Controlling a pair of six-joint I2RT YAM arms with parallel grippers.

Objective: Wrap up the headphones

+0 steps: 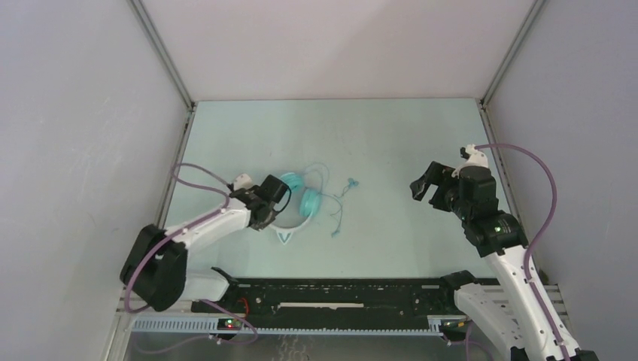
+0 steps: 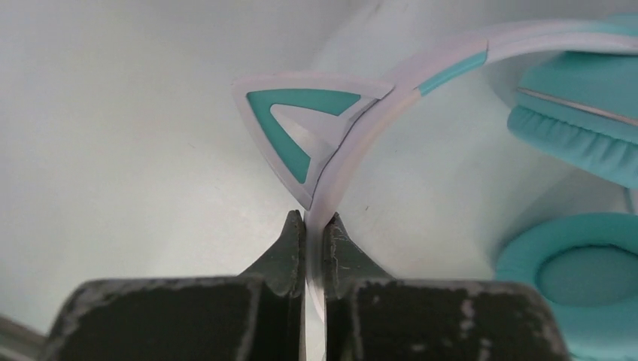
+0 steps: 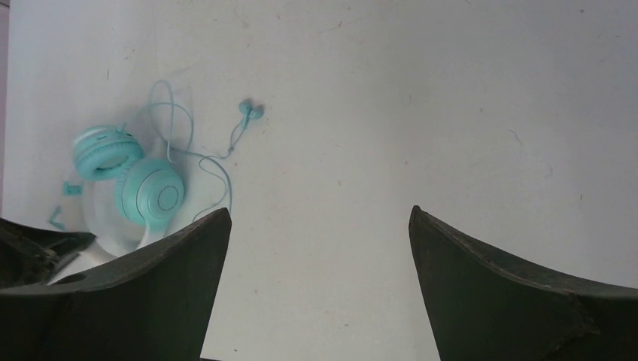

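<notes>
The headphones (image 1: 301,203) lie on the pale table left of centre, teal ear cups (image 3: 150,192) folded together, white headband (image 2: 361,143) curving toward the near side with a teal-edged cat ear (image 2: 301,128). Their thin teal cable (image 1: 340,203) trails loose to the right and ends in a pair of small earbuds (image 3: 250,111). My left gripper (image 2: 314,226) is shut on the white headband just below the cat ear. My right gripper (image 3: 320,218) hovers open over bare table at the right, well apart from the headphones, nothing between its fingers.
White enclosure walls with metal corner posts (image 1: 162,53) ring the table. A black rail (image 1: 331,293) with the arm bases runs along the near edge. Purple hoses (image 1: 538,173) loop off both arms.
</notes>
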